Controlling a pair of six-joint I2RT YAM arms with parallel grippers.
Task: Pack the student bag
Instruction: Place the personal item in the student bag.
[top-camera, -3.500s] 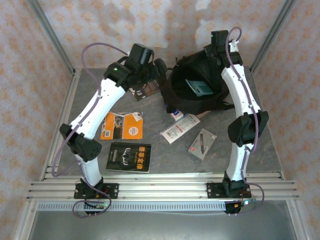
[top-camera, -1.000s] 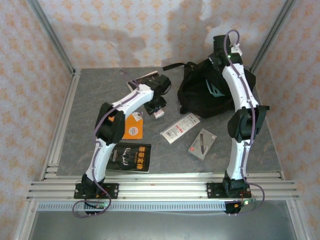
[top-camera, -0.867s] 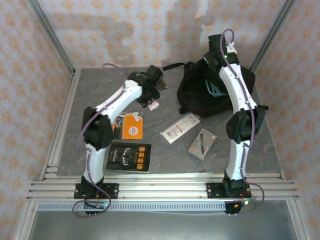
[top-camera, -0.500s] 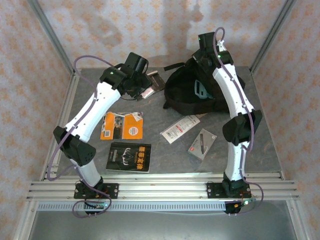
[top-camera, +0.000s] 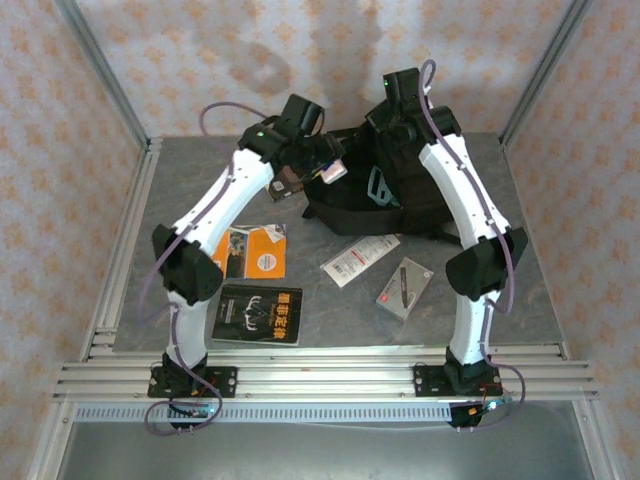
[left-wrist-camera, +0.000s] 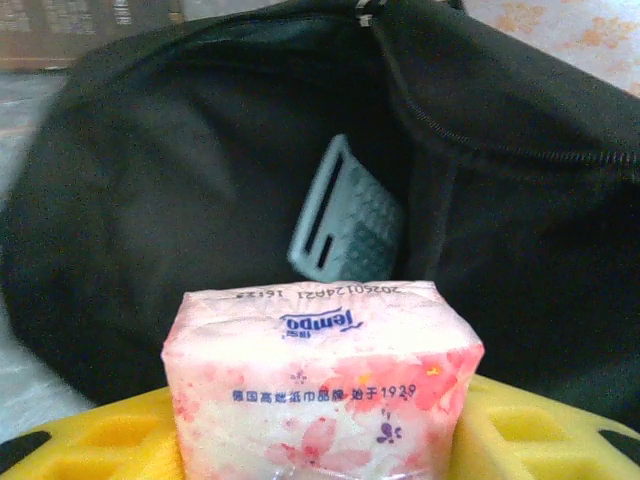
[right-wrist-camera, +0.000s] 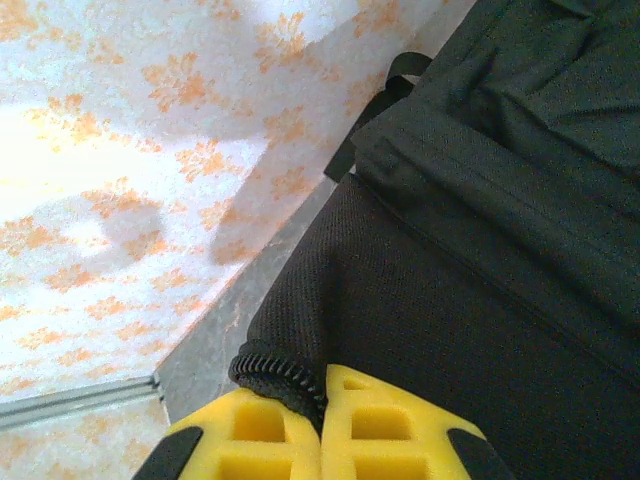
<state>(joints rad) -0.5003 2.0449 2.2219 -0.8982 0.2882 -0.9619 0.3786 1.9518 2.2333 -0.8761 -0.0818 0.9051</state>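
Observation:
The student bag (top-camera: 400, 200), a large black backpack, lies at the back of the table with its mouth held open. My right gripper (right-wrist-camera: 322, 400) is shut on the bag's zippered rim (right-wrist-camera: 275, 372) and holds it up at the bag's far side (top-camera: 397, 108). My left gripper (left-wrist-camera: 320, 425) is opening around a pink-and-white tissue pack (left-wrist-camera: 320, 380). It holds the pack just in front of the bag's opening (left-wrist-camera: 180, 200), at the bag's left edge (top-camera: 331, 172). A grey-teal calculator (left-wrist-camera: 350, 225) leans inside the bag.
On the table in front of the bag lie an orange booklet (top-camera: 247, 250), a black book with orange lettering (top-camera: 258, 314), a white flat packet (top-camera: 360, 258) and a grey pen box (top-camera: 404, 286). A brown book (top-camera: 289, 186) lies under the left wrist.
The left arm has swung from the table's middle up and right, bringing the tissue pack to the bag's mouth. The right gripper has pulled the bag's rim leftward.

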